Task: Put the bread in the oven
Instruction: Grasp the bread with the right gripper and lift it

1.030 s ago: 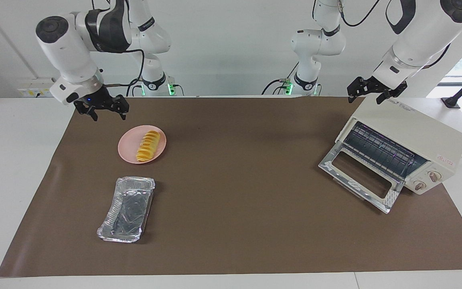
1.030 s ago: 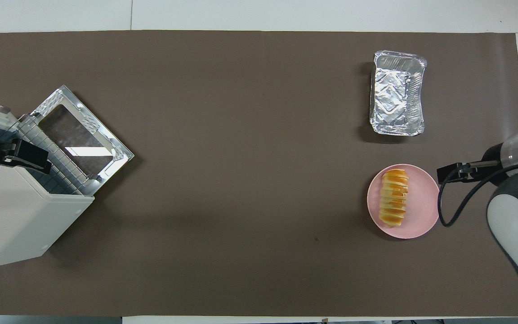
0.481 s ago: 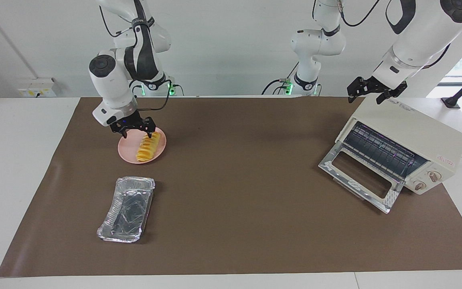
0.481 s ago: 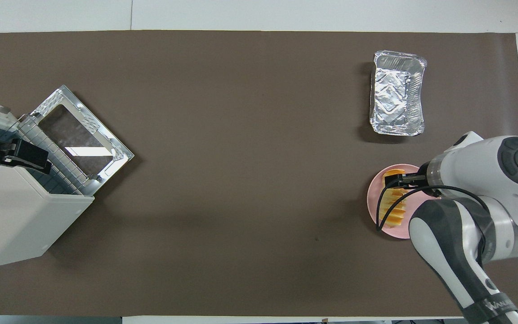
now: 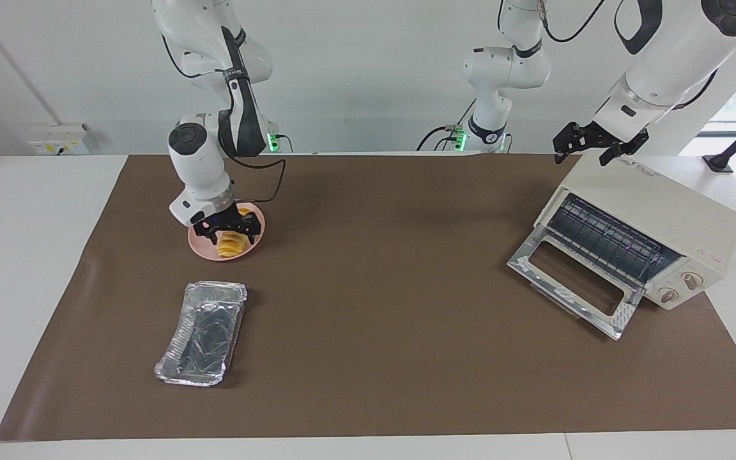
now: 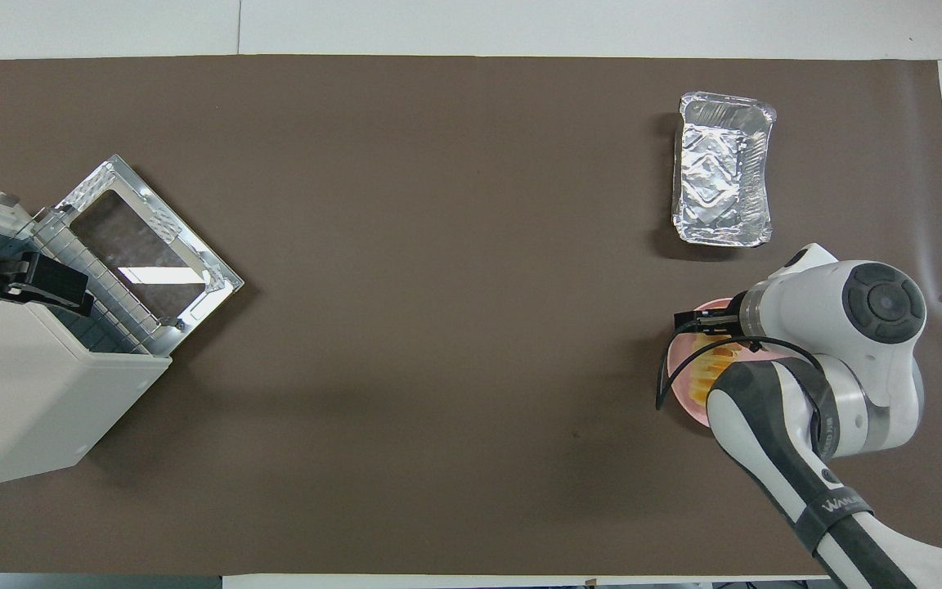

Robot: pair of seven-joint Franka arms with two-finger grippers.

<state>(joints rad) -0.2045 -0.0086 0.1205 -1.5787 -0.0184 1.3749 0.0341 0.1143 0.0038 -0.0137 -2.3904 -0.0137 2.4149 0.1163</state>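
The bread (image 5: 232, 245), a ridged golden loaf, lies on a pink plate (image 5: 205, 249) toward the right arm's end of the table. My right gripper (image 5: 227, 230) is open and low over the loaf's end farther from the robots, a finger on each side of it. In the overhead view the right arm's wrist hides most of the plate (image 6: 682, 368) and loaf. The cream oven (image 5: 655, 211) stands at the left arm's end, its glass door (image 5: 572, 281) dropped open and the wire rack showing. My left gripper (image 5: 591, 147) hangs open over the oven's top, waiting.
A crinkled silver foil tray (image 5: 202, 335) lies on the brown mat farther from the robots than the plate. The oven (image 6: 29, 393) is turned at an angle, and its open door (image 6: 144, 245) juts out toward the middle of the mat.
My right arm has swung in from beside the plate and come down over the bread. The left arm, oven, plate and foil tray have not moved.
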